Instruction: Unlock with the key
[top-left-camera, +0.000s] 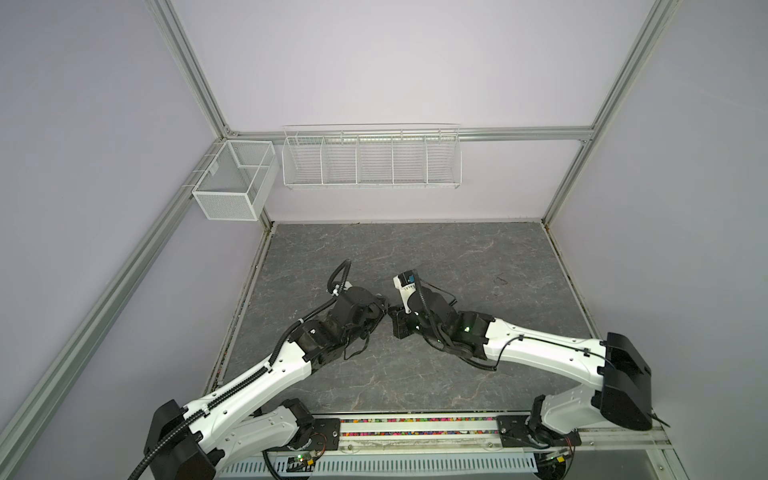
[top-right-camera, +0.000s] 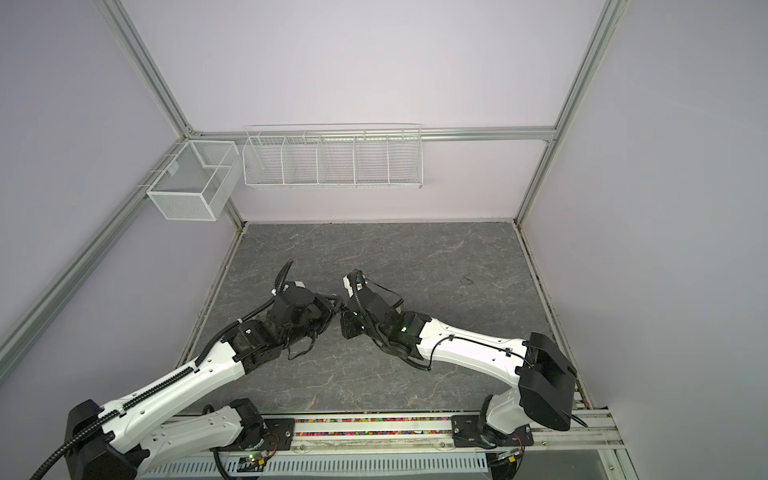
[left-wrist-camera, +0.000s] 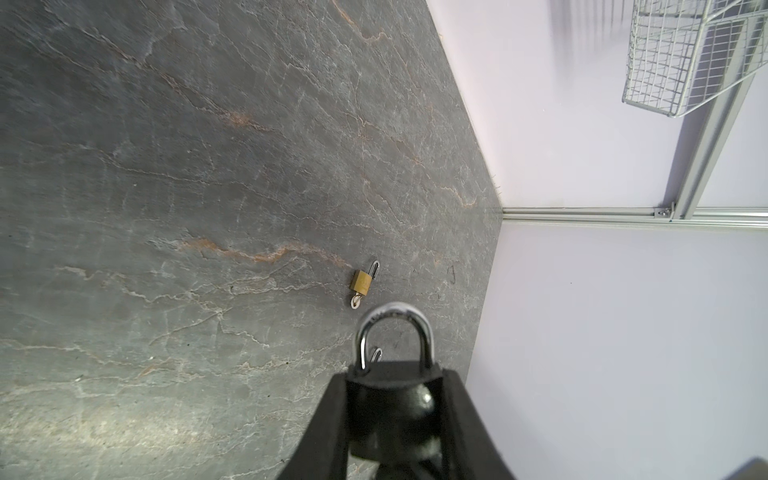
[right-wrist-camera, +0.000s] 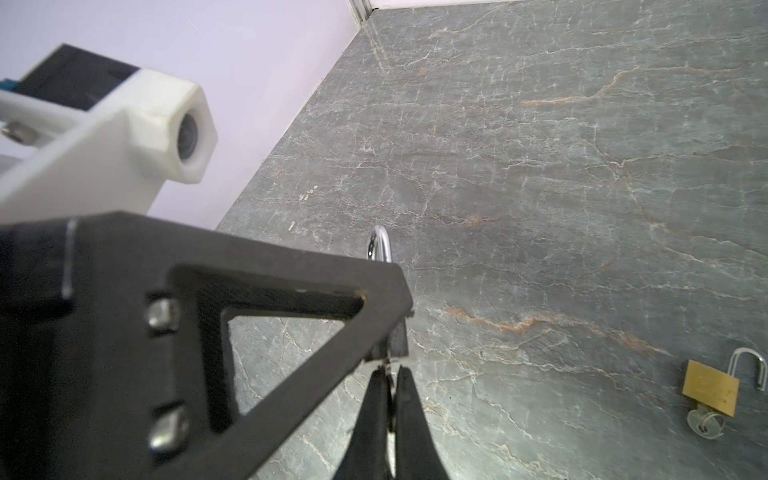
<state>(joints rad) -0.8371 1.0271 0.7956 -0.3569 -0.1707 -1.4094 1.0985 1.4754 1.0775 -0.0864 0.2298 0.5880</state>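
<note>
Padlock (left-wrist-camera: 390, 399) lengthwise in left jaws; shackle (left-wrist-camera: 390, 311) outward

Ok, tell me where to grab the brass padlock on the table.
Pinch the brass padlock across its body's two narrow sides, coming straight down from above. It lies flat on the table, so its broad faces cannot be clamped; the open shackle would likely swivel, and the key juts from the other end.

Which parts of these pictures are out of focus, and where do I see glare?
Left wrist view: the black padlock in the left gripper is blurred, with glare on its shackle; the brass padlock is sharp. Right wrist view: the white camera mount is soft, the table sharp. Both top views: even light, only faint shadows.
</note>
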